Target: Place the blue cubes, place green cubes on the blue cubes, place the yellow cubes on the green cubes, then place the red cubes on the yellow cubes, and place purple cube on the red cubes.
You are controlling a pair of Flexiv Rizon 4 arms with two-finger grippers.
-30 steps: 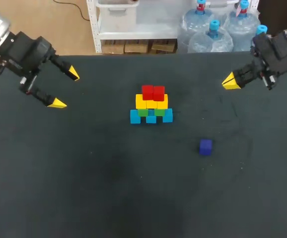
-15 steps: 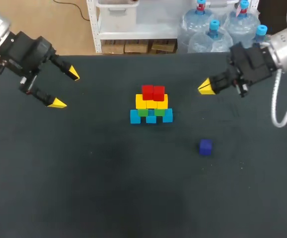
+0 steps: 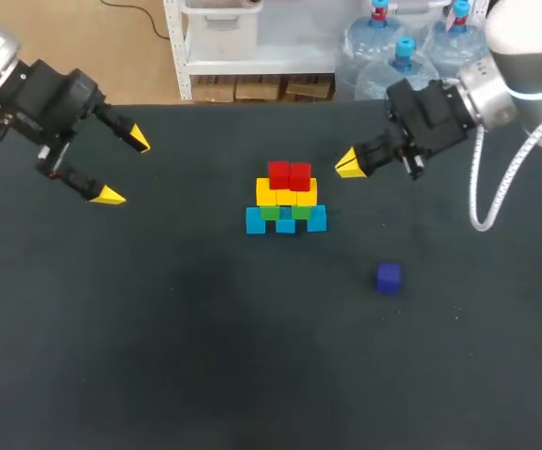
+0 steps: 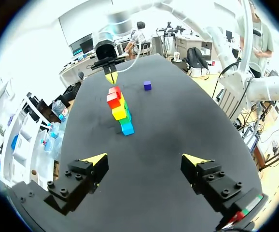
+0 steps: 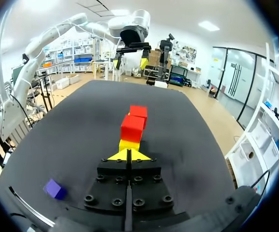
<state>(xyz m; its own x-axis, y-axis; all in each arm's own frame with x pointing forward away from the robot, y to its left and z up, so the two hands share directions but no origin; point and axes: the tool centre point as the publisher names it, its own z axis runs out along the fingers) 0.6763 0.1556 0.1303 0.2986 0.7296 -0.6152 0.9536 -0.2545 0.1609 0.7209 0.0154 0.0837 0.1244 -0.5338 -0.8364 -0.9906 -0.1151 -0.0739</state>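
Swinging in from the far right edge, the right claw (image 3: 351, 165) now hangs at about 2 o'clock of the stack, near the red cubes (image 3: 289, 174) but not touching them. Its yellow tips are pressed together with nothing between them. The left claw (image 3: 125, 167) has not shifted; it is parked at 9 o'clock of the stack, well apart, fingers spread and empty. Red sits on the yellow cubes (image 3: 286, 193), which sit on the green cubes (image 3: 285, 212) and blue cubes (image 3: 285, 222). The purple cube (image 3: 388, 277) lies alone on the dark surface (image 3: 158, 328) at roughly 4 o'clock of the stack. Only the capping step looks left, and the approach so far leads towards the stack, not the cube.

From the left wrist, the left claw (image 4: 145, 162) is released, with bare surface between its tips. The stack (image 4: 119, 108) stands well ahead at about 11 o'clock. The purple cube (image 4: 147, 85) is further off near 12, and the right claw (image 4: 110, 76) hangs just beyond the red layer.

From the right wrist, the right claw (image 5: 128, 154) is clenched on nothing. The red cubes (image 5: 134, 123) are dead ahead at 12 o'clock, with a yellow cube (image 5: 129, 144) beneath them. The purple cube (image 5: 55, 189) is back at about 8 o'clock, so I judge the claw must turn back and release before grasping. The left claw (image 5: 130, 63) shows far beyond.

No cube carries any label or lettering that I can make out
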